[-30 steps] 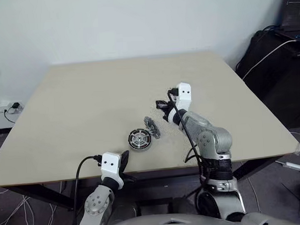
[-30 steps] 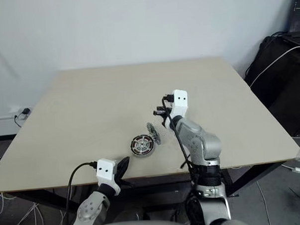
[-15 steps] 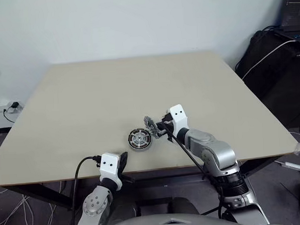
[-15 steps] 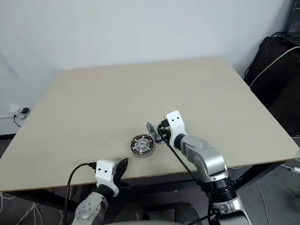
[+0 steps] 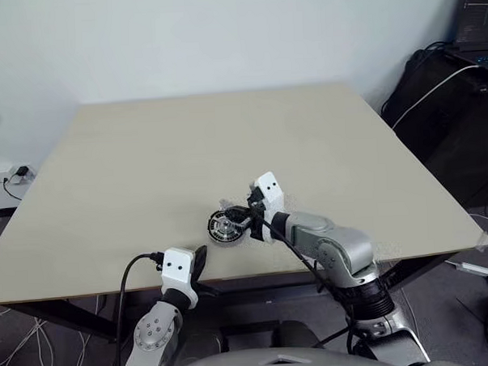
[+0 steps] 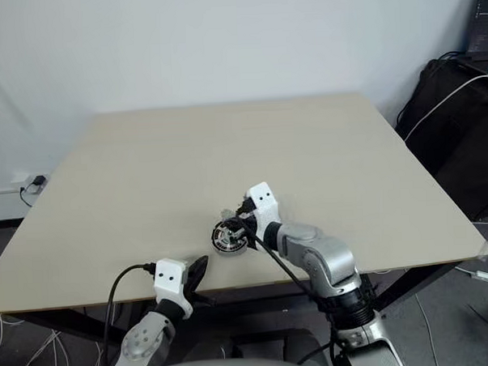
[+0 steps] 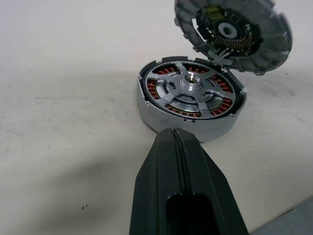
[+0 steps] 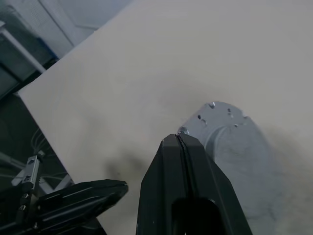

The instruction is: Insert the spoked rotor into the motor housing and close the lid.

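Note:
The motor housing (image 7: 155, 113) lies near the table's front edge, its copper windings ringing the spoked rotor (image 7: 190, 83), which sits inside it. The lid (image 7: 266, 36) stands tilted over the housing's far rim, ribbed inner face toward the rotor. My right gripper (image 8: 179, 138) is shut, holding the lid by its rim; in the left eye view this right gripper (image 5: 244, 216) leans over the housing (image 5: 224, 228). My left gripper (image 7: 172, 132) is shut, empty, pointing at the housing from just short of it, by the table edge (image 5: 200, 261).
The beige table (image 5: 146, 163) stretches wide behind and to both sides of the housing. Its front edge runs right below the left gripper. Black bags and cables (image 5: 446, 85) sit on the floor at the right, beyond the table.
My right arm swung left and toward the table's front edge, to the housing. The lid, which stood on edge just right of the housing, now tips over the housing's rim. The left arm stayed still.

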Controlling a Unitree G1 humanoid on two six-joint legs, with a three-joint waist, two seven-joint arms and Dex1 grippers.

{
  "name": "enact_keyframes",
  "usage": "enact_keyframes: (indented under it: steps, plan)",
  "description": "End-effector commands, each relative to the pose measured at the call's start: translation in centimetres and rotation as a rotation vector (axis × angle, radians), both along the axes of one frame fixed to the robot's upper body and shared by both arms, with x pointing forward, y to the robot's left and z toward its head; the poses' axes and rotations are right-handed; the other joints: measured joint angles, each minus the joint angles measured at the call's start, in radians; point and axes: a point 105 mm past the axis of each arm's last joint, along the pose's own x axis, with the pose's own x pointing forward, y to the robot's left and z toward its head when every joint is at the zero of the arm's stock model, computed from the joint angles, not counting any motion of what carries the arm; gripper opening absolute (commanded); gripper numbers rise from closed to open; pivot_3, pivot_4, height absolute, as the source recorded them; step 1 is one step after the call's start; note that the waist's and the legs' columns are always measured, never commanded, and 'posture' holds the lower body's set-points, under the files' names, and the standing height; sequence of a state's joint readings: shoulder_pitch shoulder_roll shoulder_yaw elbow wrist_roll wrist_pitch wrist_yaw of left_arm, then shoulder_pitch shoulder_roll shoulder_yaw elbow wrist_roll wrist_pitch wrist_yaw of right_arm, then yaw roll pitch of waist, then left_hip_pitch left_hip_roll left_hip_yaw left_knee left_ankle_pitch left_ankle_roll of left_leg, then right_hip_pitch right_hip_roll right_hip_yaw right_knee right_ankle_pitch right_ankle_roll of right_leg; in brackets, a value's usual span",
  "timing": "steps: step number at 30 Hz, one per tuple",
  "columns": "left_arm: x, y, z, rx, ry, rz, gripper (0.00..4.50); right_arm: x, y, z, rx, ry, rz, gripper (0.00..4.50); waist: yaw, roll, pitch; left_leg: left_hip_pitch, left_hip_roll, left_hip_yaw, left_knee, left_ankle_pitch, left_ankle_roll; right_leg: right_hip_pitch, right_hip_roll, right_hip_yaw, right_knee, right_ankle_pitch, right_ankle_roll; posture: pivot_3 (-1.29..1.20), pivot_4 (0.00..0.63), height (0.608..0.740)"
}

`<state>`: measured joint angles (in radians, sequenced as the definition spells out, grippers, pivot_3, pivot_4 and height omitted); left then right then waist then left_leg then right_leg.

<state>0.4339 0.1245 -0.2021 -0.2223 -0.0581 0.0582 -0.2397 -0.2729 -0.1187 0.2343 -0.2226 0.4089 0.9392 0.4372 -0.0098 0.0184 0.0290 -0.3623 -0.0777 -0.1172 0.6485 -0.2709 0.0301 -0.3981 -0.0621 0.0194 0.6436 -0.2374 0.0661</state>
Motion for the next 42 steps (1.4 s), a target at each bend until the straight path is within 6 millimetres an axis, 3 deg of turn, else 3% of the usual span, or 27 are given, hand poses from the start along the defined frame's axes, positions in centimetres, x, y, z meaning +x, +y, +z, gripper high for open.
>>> enact_keyframes:
  steps: [1, 20, 22, 27, 31, 35, 42]
  plan:
    - [0.4, 0.1, 1.4, 0.003, -0.057, 0.004, 0.0, 0.5, 1.0, -0.2, -0.003, -0.008, 0.012, 0.01, 0.0, 0.0, 0.0, 0.0, 0.0, 0.0, 0.0, 0.0, 0.0, 0.0, 0.0, 0.0, 0.0, 0.0, 0.0, 0.0, 0.0, 0.74]
    - [0.4, 0.1, 1.1, 0.0, -0.054, 0.006, 0.0, 0.4, 2.9, -6.3, -0.124, 0.146, 0.033, 0.01, -0.001, 0.001, -0.002, 0.001, -0.001, 0.0, 0.0, 0.0, 0.0, 0.001, 0.001, 0.0, 0.001, 0.0, 0.0, 0.0, 0.0, 0.74]
    - [0.4, 0.0, 1.0, -0.001, -0.054, 0.006, 0.0, 0.6, 3.1, -5.6, -0.095, 0.122, 0.034, 0.01, -0.001, 0.002, -0.003, 0.002, -0.001, 0.0, 0.0, 0.0, -0.001, 0.001, 0.001, 0.0, 0.001, 0.0, 0.0, 0.0, 0.0, 0.74]
    - [0.4, 0.0, 1.0, -0.002, -0.053, 0.008, 0.0, 1.6, 3.1, -0.7, 0.05, -0.108, 0.033, 0.01, -0.001, 0.002, -0.002, 0.001, -0.001, 0.0, 0.0, 0.0, -0.001, 0.001, 0.001, 0.0, 0.001, 0.0, 0.0, 0.0, 0.0, 0.74]
    - [0.4, 0.0, 0.9, -0.002, -0.051, 0.005, 0.0, 1.0, 1.8, 0.2, -0.079, -0.358, 0.144, 0.01, -0.001, 0.002, -0.002, 0.001, -0.002, 0.0, 0.0, 0.0, -0.001, 0.001, 0.002, 0.0, 0.0, 0.0, 0.001, 0.0, 0.0, 0.74]
    - [0.5, 0.0, 0.8, -0.003, -0.053, 0.002, 0.0, 0.2, 0.2, -0.2, -0.145, -0.487, 0.261, 1.24, -0.001, 0.001, -0.002, 0.001, -0.002, 0.0, 0.0, 0.0, 0.0, 0.001, 0.002, -0.001, 0.0, 0.0, 0.001, 0.0, 0.0, 0.74]
    - [0.5, 0.0, 0.9, -0.004, -0.055, -0.003, 0.0, 0.4, -1.3, -1.7, -0.171, -0.491, 0.307, 3.55, 0.001, -0.001, -0.001, 0.002, 0.0, 0.0, 0.001, 0.0, 0.0, 0.002, 0.001, 0.0, 0.001, 0.0, 0.001, 0.0, 0.0, 0.74]
